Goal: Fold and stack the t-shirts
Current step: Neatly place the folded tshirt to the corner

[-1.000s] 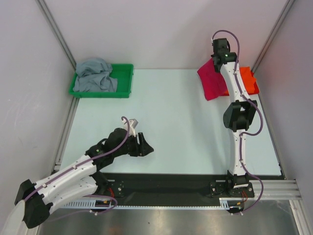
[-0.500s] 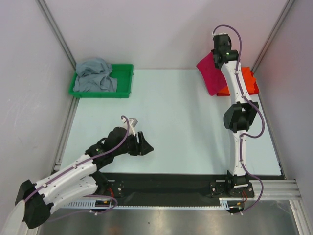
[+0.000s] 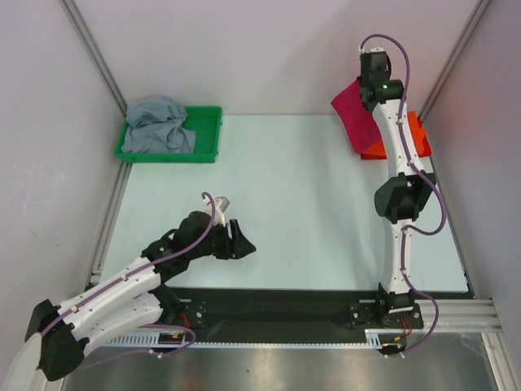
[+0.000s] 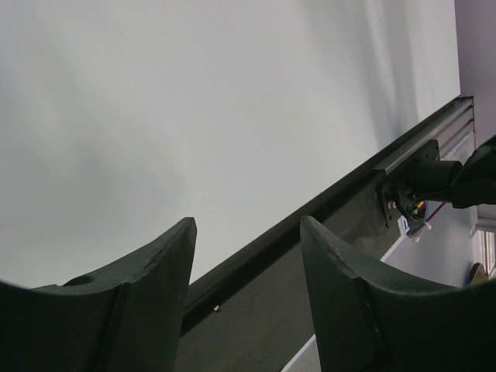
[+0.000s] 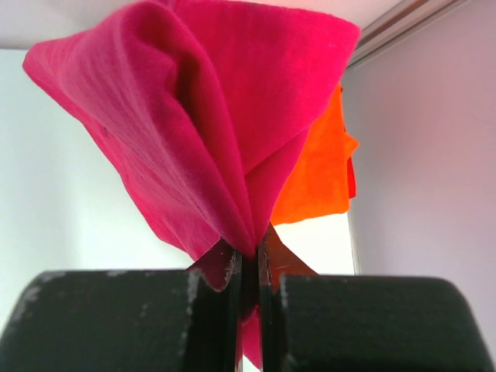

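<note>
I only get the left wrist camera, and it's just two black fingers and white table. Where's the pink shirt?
Observer: The pink shirt hangs from the right gripper, which is shut on a fold of it, above the far right corner.
Operator: Where's the orange one?
Observer: The orange shirt lies on the table in that same corner, partly hidden by the pink one.
Operator: And grey?
Observer: The grey shirt sits crumpled in the green tray, far left.
</note>
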Robot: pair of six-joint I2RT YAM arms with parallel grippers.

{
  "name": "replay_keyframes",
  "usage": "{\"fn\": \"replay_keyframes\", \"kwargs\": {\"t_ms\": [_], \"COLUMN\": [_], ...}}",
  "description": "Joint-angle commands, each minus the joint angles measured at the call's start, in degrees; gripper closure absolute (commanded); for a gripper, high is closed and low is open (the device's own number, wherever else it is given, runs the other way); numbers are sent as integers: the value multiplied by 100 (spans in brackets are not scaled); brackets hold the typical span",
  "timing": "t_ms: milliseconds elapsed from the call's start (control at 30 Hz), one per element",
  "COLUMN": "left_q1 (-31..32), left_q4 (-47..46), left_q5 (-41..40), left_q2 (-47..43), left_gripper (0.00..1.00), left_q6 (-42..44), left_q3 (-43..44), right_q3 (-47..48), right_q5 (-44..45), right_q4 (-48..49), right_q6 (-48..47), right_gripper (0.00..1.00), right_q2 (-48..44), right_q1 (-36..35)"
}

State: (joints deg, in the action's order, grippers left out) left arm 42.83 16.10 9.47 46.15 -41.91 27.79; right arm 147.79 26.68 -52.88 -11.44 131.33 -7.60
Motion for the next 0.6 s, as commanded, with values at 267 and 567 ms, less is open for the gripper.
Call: {"fn": "replay_keyframes", "kwargs": {"t_ms": [267,567], "left_q1": [-55,-55], "left_q4": [-10,139], "left_q5": [142,177], "left_q2": [-97,-115], "left_gripper": [38,39], "left_q6": [131,183], "left_q3": [200,227], "right_q3": [110,57], "right_q5": [233,206], "right_q4": [138,173], "right_q6": [134,142], "right_gripper": [100,100], "right_q2": [-582,-459], "right_q1": [12,206]}}
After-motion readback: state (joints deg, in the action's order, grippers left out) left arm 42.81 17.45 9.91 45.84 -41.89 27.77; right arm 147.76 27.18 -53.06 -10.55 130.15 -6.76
